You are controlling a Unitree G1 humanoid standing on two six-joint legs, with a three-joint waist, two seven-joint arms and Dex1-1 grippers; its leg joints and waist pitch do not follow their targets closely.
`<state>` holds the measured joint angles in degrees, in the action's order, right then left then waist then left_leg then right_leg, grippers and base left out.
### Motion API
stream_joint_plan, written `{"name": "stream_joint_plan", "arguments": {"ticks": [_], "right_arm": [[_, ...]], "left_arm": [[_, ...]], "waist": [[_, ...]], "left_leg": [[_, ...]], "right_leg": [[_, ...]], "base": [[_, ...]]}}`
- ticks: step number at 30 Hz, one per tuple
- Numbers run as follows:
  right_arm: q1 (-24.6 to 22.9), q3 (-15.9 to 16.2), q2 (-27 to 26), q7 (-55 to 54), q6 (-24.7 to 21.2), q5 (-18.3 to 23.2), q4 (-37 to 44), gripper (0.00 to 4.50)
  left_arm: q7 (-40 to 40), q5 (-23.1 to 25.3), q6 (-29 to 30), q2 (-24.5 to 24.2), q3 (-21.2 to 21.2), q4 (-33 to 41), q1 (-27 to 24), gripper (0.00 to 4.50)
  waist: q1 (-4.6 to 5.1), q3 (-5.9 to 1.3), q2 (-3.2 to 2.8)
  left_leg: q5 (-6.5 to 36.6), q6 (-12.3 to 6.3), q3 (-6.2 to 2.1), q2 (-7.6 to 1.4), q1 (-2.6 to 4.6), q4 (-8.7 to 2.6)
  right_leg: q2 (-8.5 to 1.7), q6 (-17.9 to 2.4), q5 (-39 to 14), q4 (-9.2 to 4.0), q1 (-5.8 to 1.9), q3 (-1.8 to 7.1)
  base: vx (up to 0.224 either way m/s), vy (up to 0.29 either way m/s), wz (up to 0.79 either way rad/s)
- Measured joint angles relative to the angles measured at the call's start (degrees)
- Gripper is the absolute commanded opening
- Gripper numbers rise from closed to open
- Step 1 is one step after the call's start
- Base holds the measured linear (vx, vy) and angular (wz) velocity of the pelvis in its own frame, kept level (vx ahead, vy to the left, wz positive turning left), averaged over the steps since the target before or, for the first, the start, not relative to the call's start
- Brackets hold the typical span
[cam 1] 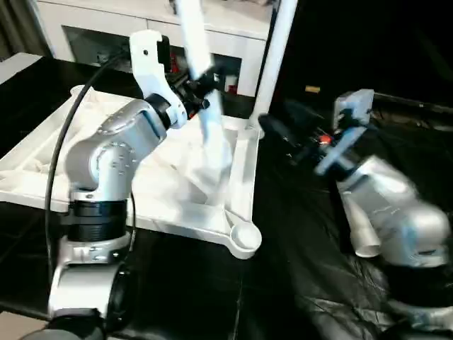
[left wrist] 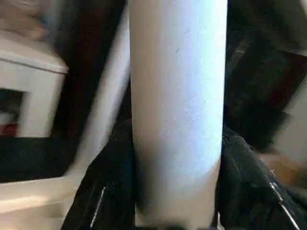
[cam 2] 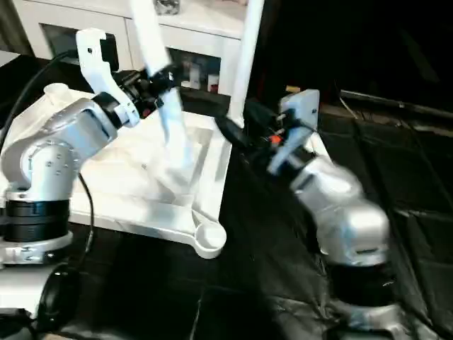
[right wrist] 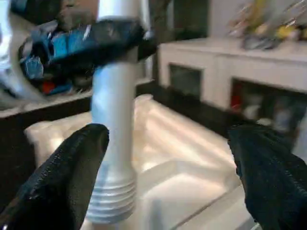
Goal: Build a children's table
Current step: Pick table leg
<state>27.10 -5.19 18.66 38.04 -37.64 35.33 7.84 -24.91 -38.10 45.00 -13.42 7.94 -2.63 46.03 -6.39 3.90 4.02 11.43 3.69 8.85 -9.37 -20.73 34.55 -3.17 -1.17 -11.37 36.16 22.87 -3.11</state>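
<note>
The white tabletop (cam 1: pixel 42 163) lies underside up on a black surface, with a round corner socket (cam 1: pixel 244 237) at its near right. My left gripper (cam 1: pixel 200 83) is shut on a white leg (cam 1: pixel 212 134), which hangs tilted over the ribbed underside; the leg (left wrist: pixel 177 105) sits tight between both black fingers. Its ribbed lower end (right wrist: pixel 112 196) hovers just above the tabletop. A second leg (cam 1: pixel 274 57) stands upright at the far right corner. My right gripper (right wrist: pixel 168 167) is open beside that corner, fingers (right wrist: pixel 72 177) wide apart, holding nothing.
A white cabinet (cam 1: pixel 233 28) with glass doors stands behind the tabletop. Another white tube with a flared end (cam 1: pixel 364 237) lies on the black surface under my right forearm. The black covering (cam 1: pixel 297 283) to the right is wrinkled.
</note>
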Motion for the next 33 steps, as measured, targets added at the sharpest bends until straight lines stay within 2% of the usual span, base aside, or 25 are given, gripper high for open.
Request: {"name": "stream_joint_plan", "arguments": {"ticks": [5, 9, 20, 33], "right_arm": [[0.0, 0.5, 2.1, 6.8, -7.2, 7.0, 0.3, 4.34], [0.0, 1.8, 3.1, 10.4, -10.1, 9.7, 1.0, 4.34], [2.5, 4.3, 5.1, 13.7, -14.2, 11.3, 0.7, 4.34], [4.0, 8.7, 5.3, 17.6, -14.8, 11.2, 0.5, 4.34]], "left_arm": [[-8.6, -4.0, 1.4, -1.3, -0.4, 0.1, 0.2, 1.89], [-14.6, -5.4, 2.7, -3.9, -2.2, 1.1, 0.8, 1.89], [-26.3, -7.9, 6.0, -7.3, -7.7, 4.2, 0.8, 1.88], [-30.7, -9.0, 7.2, -7.9, -10.4, 5.6, 0.8, 1.88]], "waist": [[-0.04, 0.0, 0.0], [-0.23, 0.0, 0.0], [-0.38, -0.01, 0.01], [-0.42, -0.02, 0.03]], "left_leg": [[-0.1, -0.06, 0.01, -0.16, -0.14, 0.02], [-0.3, -0.05, 0.15, -0.44, -0.25, 0.05], [-0.6, 0.09, 0.35, -0.63, -0.28, 0.04], [-0.6, 0.11, 0.35, -0.65, -0.34, 0.04]], "right_leg": [[0.0, -0.1, 0.0, -0.01, 0.02, -0.26], [-0.02, -0.2, 0.0, -0.02, 0.0, -0.54], [-0.08, -0.3, 0.1, 0.01, -0.07, -0.71], [-0.08, -0.3, 0.1, 0.01, -0.04, -0.74]], "base": [[0.0, 0.0, 0.0], [0.0, 0.0, 0.0], [0.0, 0.0, 0.0], [0.0, 0.0, 0.0]]}}
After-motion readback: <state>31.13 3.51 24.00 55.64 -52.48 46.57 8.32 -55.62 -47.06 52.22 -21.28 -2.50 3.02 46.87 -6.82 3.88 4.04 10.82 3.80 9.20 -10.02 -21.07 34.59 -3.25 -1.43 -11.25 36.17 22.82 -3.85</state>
